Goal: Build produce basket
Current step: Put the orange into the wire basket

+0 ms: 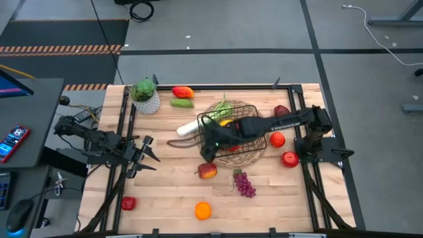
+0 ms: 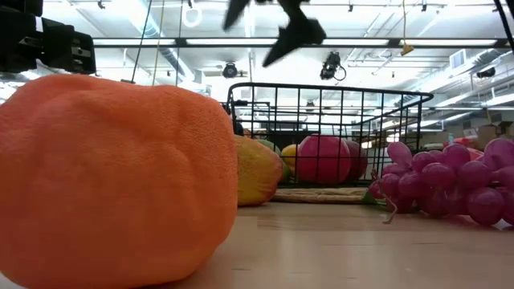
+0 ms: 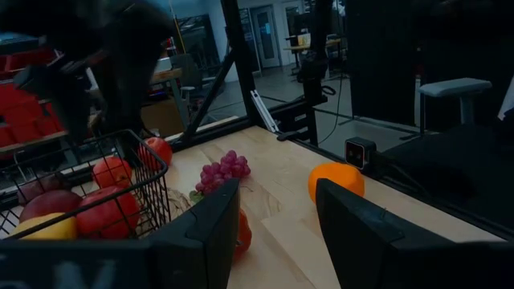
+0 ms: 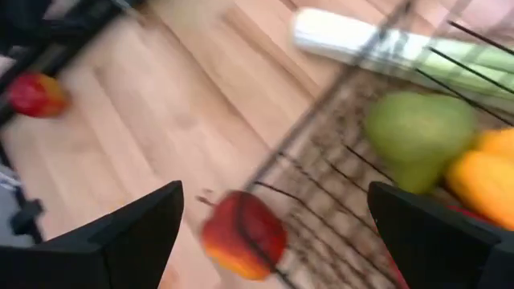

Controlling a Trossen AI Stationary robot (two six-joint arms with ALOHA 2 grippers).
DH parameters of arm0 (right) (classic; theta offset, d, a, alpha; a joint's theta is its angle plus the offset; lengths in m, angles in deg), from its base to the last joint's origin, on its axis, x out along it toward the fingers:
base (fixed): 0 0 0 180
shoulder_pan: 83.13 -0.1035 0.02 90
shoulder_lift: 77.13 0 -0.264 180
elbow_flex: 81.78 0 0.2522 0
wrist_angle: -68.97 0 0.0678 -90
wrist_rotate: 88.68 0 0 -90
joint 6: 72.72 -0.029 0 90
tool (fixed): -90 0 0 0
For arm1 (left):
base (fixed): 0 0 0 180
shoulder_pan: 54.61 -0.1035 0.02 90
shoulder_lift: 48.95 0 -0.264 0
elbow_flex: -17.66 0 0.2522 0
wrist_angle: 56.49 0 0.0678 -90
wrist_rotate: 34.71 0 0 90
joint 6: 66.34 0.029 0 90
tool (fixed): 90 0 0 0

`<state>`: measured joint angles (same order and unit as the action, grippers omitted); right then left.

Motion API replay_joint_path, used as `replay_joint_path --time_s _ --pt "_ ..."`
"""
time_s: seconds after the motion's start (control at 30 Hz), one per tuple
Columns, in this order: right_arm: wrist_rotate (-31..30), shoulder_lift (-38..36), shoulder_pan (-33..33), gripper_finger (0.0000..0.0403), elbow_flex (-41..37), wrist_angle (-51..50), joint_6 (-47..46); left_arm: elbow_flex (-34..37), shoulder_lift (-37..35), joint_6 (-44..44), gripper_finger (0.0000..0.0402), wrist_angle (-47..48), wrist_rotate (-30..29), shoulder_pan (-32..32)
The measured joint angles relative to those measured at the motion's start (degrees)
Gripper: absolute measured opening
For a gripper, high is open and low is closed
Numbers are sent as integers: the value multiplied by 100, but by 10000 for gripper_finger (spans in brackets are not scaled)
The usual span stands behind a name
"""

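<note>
The black wire basket [image 1: 232, 129] stands on a round woven mat in the middle of the table and holds a green piece [image 4: 418, 128], a yellow piece [image 4: 490, 172] and red pieces [image 2: 323, 158]. A white-and-green leek [image 1: 197, 125] lies beside its far-left side. My right gripper [image 1: 207, 153] hovers open and empty over the basket's near-left corner, above a red-yellow fruit [image 4: 243, 233] on the table. My left gripper [image 1: 149, 156] is open and empty at the table's left. Purple grapes [image 1: 245, 184], an orange [image 1: 203, 210] and a red apple [image 1: 128, 203] lie near the front edge.
A white pot with a green plant [image 1: 145, 96] stands at the far left, with a green piece [image 1: 182, 103] and a red-orange piece [image 1: 183, 92] beside it. Red apples [image 1: 289, 158] lie right of the basket, under my right arm.
</note>
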<state>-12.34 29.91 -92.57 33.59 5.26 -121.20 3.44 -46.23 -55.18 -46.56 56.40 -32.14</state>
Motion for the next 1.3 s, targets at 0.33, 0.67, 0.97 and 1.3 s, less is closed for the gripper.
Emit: replay_joint_path --time_s 0.33,0.67,0.97,1.3 --pt "-849 347 -1114 399 14 1371 523 -2 10 -2 172 1 1 0" --pt "-347 840 -1314 399 63 2152 603 -2 171 1 172 -30 -2 -6" --pt "33 958 -1284 399 32 2205 2349 -2 277 0 172 2 13 -11" --pt "1426 1125 -1350 399 -881 3456 2724 -2 289 0 172 47 15 -11"
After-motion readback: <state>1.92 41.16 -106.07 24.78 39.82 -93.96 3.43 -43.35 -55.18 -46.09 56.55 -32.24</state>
